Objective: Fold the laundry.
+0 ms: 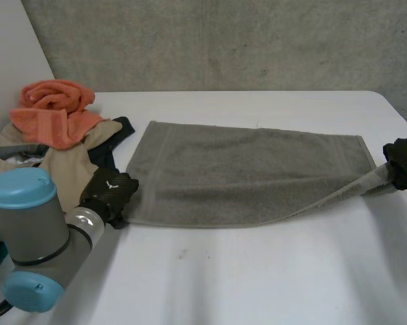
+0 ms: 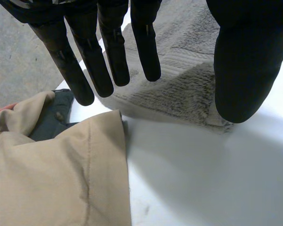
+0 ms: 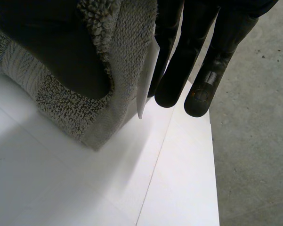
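We see a grey-green terry towel [image 1: 244, 172] lying spread across the middle of the white tabletop [image 1: 257, 271], its long side running from left to right in the head view. The left hand [image 1: 110, 189] sits at the towel's lower left corner. In its wrist view the fingers [image 2: 113, 52] are straight and slightly fanned, with the thumb [image 2: 247, 61] held well apart from them. The towel's corner lies beneath the gap between them, and we cannot tell whether they touch it.

At the right edge of the head view, the right hand [image 1: 405, 161] holds the towel's lower right corner, raised off the tabletop so that the near edge stretches up towards it. In its wrist view the terry cloth is pinched between the thumb and the straight fingers [image 3: 179, 70], with a small white tag [image 3: 148, 80] hanging beside them.

At the left of the head view lies a heap of laundry: a crumpled orange towel [image 1: 54, 112] on top, a beige garment [image 1: 71, 159] below it, and a dark garment [image 1: 115, 139] just beside the grey-green towel's left edge.
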Controlling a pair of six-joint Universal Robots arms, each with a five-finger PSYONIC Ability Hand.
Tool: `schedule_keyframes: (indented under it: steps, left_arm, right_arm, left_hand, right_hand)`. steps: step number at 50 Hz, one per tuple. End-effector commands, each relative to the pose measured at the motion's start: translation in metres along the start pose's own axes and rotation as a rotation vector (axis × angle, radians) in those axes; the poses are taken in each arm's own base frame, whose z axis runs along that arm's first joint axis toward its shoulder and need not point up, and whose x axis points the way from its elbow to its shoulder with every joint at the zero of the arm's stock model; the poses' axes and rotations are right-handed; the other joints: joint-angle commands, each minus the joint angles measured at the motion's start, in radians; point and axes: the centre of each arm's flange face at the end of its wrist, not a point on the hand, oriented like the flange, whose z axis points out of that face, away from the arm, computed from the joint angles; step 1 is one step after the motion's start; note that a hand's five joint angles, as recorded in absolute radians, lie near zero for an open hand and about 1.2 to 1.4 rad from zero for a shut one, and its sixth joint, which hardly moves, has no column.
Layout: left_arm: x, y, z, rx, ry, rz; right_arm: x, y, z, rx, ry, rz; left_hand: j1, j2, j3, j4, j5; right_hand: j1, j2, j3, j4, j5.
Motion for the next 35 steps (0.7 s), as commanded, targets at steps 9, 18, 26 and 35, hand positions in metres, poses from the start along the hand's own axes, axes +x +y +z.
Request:
schedule_keyframes:
  steps: [9,18,26,35]
  left_arm:
    - [-0.001,0.007,0.016,-0.01,0.0,0.007]
    - [-0.006,-0.006,0.003,-0.007,-0.002,0.017]
    - [-0.006,-0.026,-0.08,-0.174,0.135,0.068]
    - [0.003,-0.021,-0.125,-0.291,0.28,0.289]
  right_arm:
    - [-0.001,0.001,-0.001,-0.005,-0.002,-0.004]
    - [-0.005,0.005,-0.011,-0.064,-0.045,-0.027]
    - [-0.005,-0.014,-0.067,-0.207,-0.242,-0.216]
    - [0.005,-0.001,-0.104,-0.363,-0.42,-0.387]
  left_hand:
    - [0.785,0.796,0.796,0.8,0.797]
    - [0.786,0.797,0.797,0.801,0.797]
    - [0.786,0.797,0.797,0.801,0.797]
    - [0.786,0.797,0.797,0.801,0.797]
  right_hand:
    - [0.403,0.22,0.213,0.208,0.221]
    - [0.403,0.22,0.213,0.208,0.221]
    - [0.403,0.22,0.213,0.208,0.221]
    - [0.403,0.22,0.213,0.208,0.221]
